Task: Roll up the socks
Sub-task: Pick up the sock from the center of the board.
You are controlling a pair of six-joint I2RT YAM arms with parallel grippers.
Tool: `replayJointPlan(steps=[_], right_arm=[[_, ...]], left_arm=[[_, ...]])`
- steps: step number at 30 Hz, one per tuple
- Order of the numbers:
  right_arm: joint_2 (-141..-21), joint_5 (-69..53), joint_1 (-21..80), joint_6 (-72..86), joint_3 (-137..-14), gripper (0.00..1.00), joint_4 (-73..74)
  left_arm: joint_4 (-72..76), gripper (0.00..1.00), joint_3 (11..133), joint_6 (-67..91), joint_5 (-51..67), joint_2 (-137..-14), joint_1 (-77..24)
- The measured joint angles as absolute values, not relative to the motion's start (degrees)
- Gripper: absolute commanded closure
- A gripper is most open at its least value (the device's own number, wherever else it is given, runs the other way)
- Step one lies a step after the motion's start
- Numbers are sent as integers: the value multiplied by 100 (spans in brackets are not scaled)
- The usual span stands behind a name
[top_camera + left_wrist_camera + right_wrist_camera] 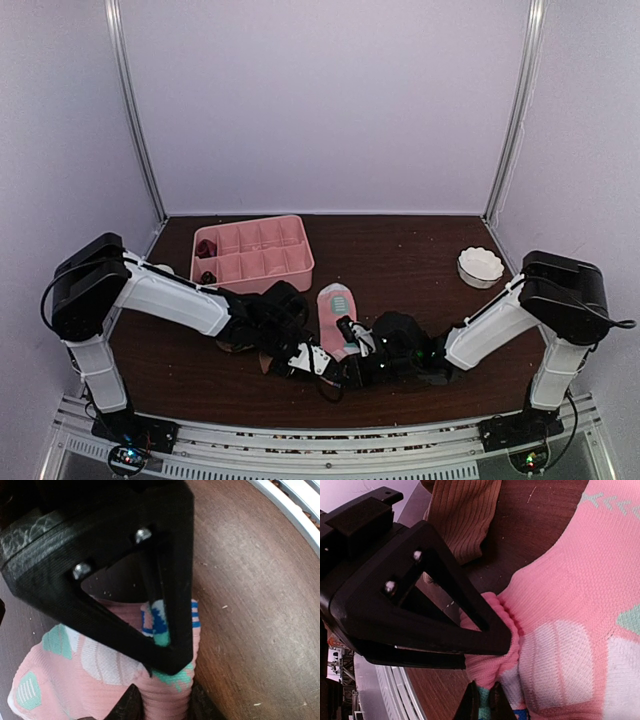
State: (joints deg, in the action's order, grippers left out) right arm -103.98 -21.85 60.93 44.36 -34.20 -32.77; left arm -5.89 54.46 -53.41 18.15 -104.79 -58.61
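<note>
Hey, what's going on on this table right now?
Two robot arms are working on a pink sock near the front edge of the table. The right gripper is pinched shut on a bunched fold of it, and the left gripper has its fingers around the striped end. A tan sock lies close by, not held.

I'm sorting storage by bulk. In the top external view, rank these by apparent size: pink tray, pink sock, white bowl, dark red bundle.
1. pink tray
2. pink sock, partly covered, so it is only narrowly ahead of the bowl
3. white bowl
4. dark red bundle, in the tray's corner
</note>
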Motion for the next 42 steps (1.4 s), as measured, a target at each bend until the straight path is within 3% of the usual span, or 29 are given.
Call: replayJointPlan(steps=[3,11,18,27,29,30,32,42], right_arm=[[-10353,-2272,6034,4442,-3345,96,-3328],[-10119,-2438,5885,4550,-3020,80,-3564],[-9494,-2014,5878,4449,-2650,77,-3284],[-8023,-427,5946,3944,-1981,74,-2084],[-7579,1,6034,3741,-1900,63,-1949],[-7419,178,6077,3656,-1896,51,-1920],[-7120,554,6163,3463,-1900,2,-1872],[-6038,1791,6058,3511,-1138,1,-2290]], left_arm=[[-602,68,5540,-5376,1804,-10562,-5861],[-727,90,5732,-5459,1848,-10683,-5898],[-1278,91,6095,-5238,2106,-10816,-5848],[-2340,91,6805,-4803,2941,-11233,-5439],[-2543,91,6928,-4748,3085,-11314,-5380],[-2633,91,6987,-4722,3151,-11358,-5358],[-2825,91,7111,-4676,3269,-11441,-5332],[-3900,91,7935,-4554,3778,-11998,-5288]])
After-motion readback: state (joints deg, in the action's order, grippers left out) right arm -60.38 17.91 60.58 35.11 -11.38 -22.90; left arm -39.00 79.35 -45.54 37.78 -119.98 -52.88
